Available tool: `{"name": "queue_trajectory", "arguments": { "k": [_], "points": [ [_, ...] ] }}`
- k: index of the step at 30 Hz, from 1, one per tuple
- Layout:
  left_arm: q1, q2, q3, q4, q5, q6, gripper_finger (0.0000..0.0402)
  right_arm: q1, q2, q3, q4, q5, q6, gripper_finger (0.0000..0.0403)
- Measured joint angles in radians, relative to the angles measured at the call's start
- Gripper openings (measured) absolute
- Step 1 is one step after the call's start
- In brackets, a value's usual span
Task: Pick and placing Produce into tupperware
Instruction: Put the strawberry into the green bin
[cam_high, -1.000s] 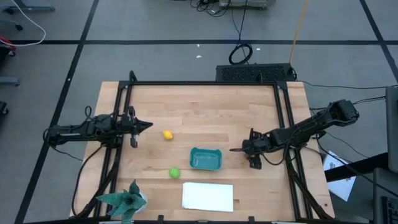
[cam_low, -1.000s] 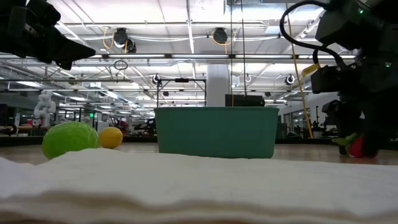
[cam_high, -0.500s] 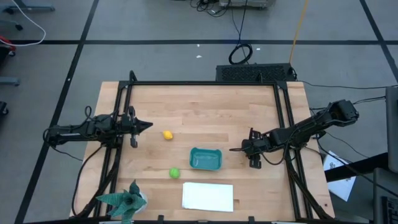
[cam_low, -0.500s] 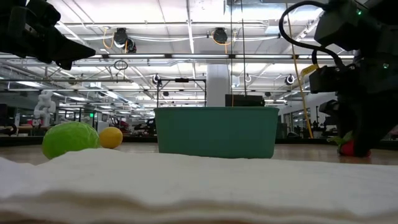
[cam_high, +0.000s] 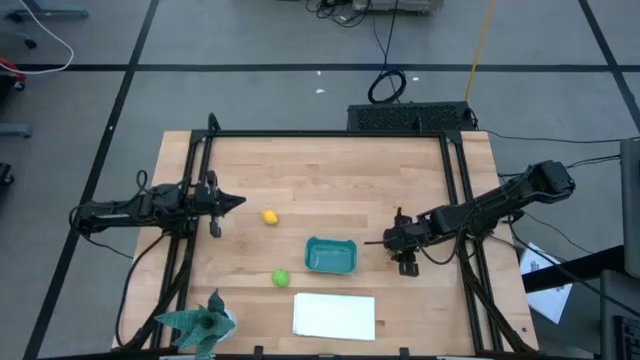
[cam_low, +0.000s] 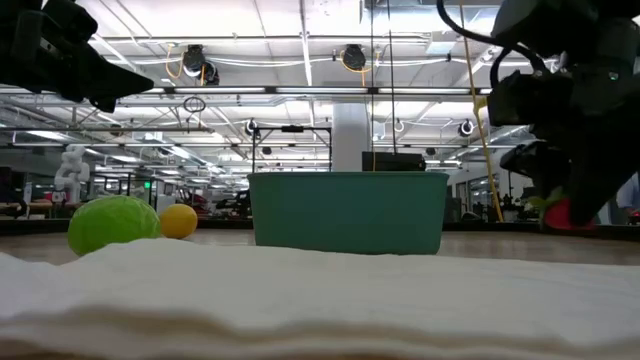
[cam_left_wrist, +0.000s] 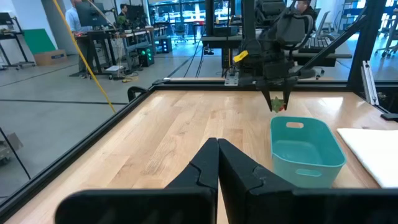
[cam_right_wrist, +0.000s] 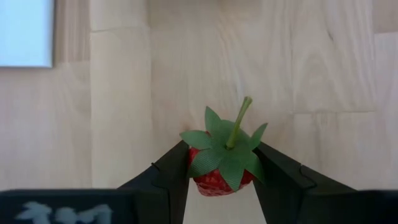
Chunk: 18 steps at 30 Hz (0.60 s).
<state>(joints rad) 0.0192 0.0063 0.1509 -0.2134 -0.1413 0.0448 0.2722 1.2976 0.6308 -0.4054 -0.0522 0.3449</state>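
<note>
A red strawberry (cam_right_wrist: 219, 169) is clamped between the fingers of the right gripper (cam_high: 386, 240), lifted off the table (cam_high: 330, 170) just beside the teal tub (cam_high: 331, 256). The lemon (cam_high: 269, 216) and green fruit (cam_high: 281, 278) lie on the table near the tub. The left gripper (cam_high: 236, 201) is held with fingers together at the left side.

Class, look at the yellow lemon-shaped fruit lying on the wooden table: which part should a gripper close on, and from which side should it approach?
Grip the lemon across its narrow middle, coming straight down from above. It lies alone on the bare table, apart from the green fruit and the tub, so nothing blocks a vertical approach. The left gripper, shut and nearest, looks the likelier choice.
</note>
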Motion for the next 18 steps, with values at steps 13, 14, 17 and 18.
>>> {"name": "queue_trajectory", "arguments": {
  "k": [13,14,17,18],
  "points": [
    [0.0,0.0,0.0,0.0,0.0,0.0,0.0005,-0.046,-0.001,0.137,-0.229,-0.006,-0.033,0.0141],
    [0.0,0.0,0.0,0.0,0.0,0.001,0.0005,-0.051,-0.001,0.153,-0.248,-0.006,-0.038,0.0141],
    [0.0,0.0,0.0,0.0,0.0,0.001,0.0005,-0.063,-0.002,0.2,-0.302,-0.006,-0.057,0.0141],
    [0.0,0.0,0.0,0.0,0.0,0.0,0.0005,-0.067,-0.002,0.216,-0.319,-0.006,-0.067,0.0141]
  ]
}}
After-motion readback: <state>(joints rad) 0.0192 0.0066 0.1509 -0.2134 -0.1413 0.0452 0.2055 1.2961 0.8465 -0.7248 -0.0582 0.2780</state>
